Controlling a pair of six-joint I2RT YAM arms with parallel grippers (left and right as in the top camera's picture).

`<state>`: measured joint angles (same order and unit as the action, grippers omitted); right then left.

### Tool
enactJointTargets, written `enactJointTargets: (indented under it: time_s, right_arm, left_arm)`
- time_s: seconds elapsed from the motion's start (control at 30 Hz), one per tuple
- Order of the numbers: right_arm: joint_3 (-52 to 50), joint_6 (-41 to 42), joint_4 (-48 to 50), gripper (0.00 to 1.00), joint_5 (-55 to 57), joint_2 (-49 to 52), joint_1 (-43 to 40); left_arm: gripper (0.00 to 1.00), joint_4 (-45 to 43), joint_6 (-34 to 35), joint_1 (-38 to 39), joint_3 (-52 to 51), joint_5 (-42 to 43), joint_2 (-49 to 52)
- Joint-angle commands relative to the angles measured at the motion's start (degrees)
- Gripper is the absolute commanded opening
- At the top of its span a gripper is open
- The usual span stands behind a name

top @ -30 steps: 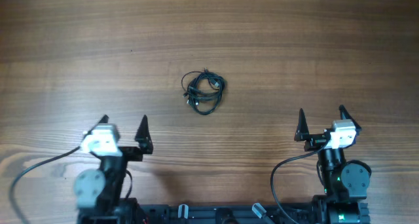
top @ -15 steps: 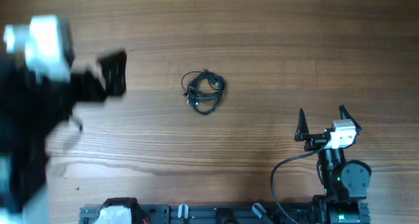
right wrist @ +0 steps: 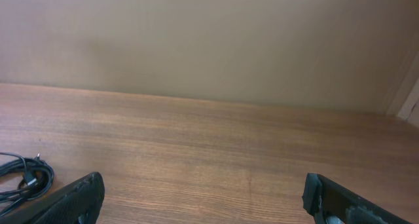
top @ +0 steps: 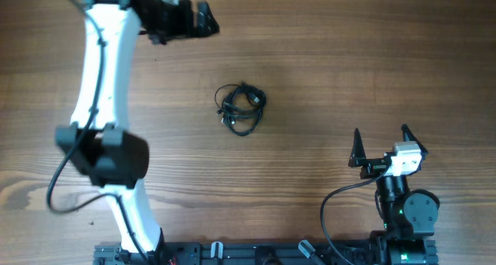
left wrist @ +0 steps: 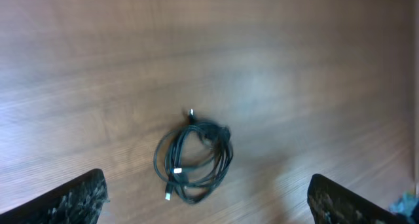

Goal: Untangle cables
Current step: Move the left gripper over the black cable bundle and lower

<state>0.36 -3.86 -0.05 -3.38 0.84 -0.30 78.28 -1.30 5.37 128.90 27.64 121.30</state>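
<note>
Though cut off by every view, table (top: 349, 63): wood, carrying the cables (top: 242, 108).
Left arm (top: 105, 63): white, stretched past the cables on their left.
Left gripper (top: 184, 21): spread wide, empty, well apart from the cables.
Right gripper (top: 380, 133): spread wide, empty, near-right of the cables.
Lie of cables: one loose black coil, touched by nothing.

The cables (top: 242, 108) lie on the table (top: 349, 56) — left claw (top: 206, 19) behind-left of them, right claw (top: 380, 135) front-right.
</note>
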Motion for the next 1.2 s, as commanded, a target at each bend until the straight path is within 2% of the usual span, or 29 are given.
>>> enactJointTargets:
  time_s: [0.0, 0.07, 0.17, 0.4, 0.5, 0.53, 0.57, 0.6, 0.63, 0.7, 0.93, 1.17]
  right_arm:
    - [-0.07, 0.85, 0.13, 1.0, 0.33, -0.42, 0.24]
    - [-0.07, 0.85, 0.13, 1.0, 0.33, -0.42, 0.24]
    - [-0.07, 0.85, 0.13, 1.0, 0.33, -0.42, 0.24]
    - [-0.07, 0.85, 0.13, 1.0, 0.33, -0.42, 0.24]
    - [-0.07, 0.85, 0.13, 1.0, 0.33, -0.42, 0.24]
    - [-0.07, 0.87, 0.13, 0.99, 0.33, -0.42, 0.24]
    - [-0.07, 0.87, 0.15, 1.0, 0.33, -0.42, 0.24]
    - [-0.07, 0.85, 0.15, 1.0, 0.33, -0.42, 0.24]
    - [-0.07, 0.85, 0.13, 1.0, 0.33, -0.42, 0.24]
    - [-0.07, 0.85, 0.13, 1.0, 0.33, -0.42, 0.24]
    - [-0.07, 0.87, 0.13, 1.0, 0.33, -0.42, 0.24]
    - [-0.07, 0.87, 0.13, 1.0, 0.33, -0.42, 0.24]
  left_arm:
    - [1.0, 3.63, -2.56, 1.29, 0.66, -7.96, 4.2]
    - [1.0, 6.49, -2.58, 1.62, -0.22, -11.37, 5.86]
    - [1.0, 7.67, -2.58, 2.1, -2.75, -11.37, 6.58]
    - [1.0, 5.53, -2.58, 3.28, -12.37, 1.92, 6.62]
    - [0.99, 1.51, -2.47, 3.54, -16.72, 2.38, 6.64]
    - [1.0, -0.74, 0.44, 3.54, -18.08, 0.66, 6.64]
    - [1.0, -3.43, 9.16, 3.54, -19.34, -7.32, 6.67]
    - [1.0, -4.68, 20.92, 3.78, -20.31, -19.1, 6.67]
    - [1.0, -5.11, 28.37, 4.24, -21.09, -28.35, 6.67]
    - [1.0, -7.15, 29.35, 5.33, -22.27, -31.82, 6.67]
    - [1.0, -10.03, 28.41, 10.58, -22.77, -31.58, 6.67]
    - [0.99, -9.66, 27.02, 12.04, -22.77, -31.1, 6.67]
